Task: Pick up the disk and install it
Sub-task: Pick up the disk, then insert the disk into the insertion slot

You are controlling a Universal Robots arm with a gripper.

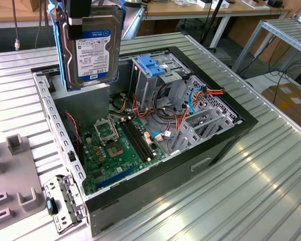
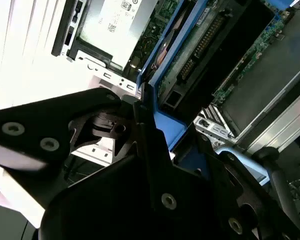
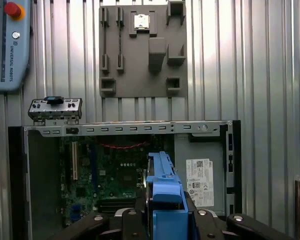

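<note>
Exterior view: the gripper [image 1: 83, 12] is clamped on the upper end of the disk [image 1: 93, 52], which hangs upright below it with its white label facing the camera. The disk is in the air above the open computer case [image 1: 231, 145], well apart from the motherboard [image 1: 115, 150] and to the exterior view's left of the blue-capped drive cage [image 1: 153, 65]. In the first wrist view the black fingers [image 3: 136, 219] press the disk's blue side rails [image 3: 162, 185] from both sides.

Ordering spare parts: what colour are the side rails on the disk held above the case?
Blue; the disk shows them best in the first wrist view.
</note>
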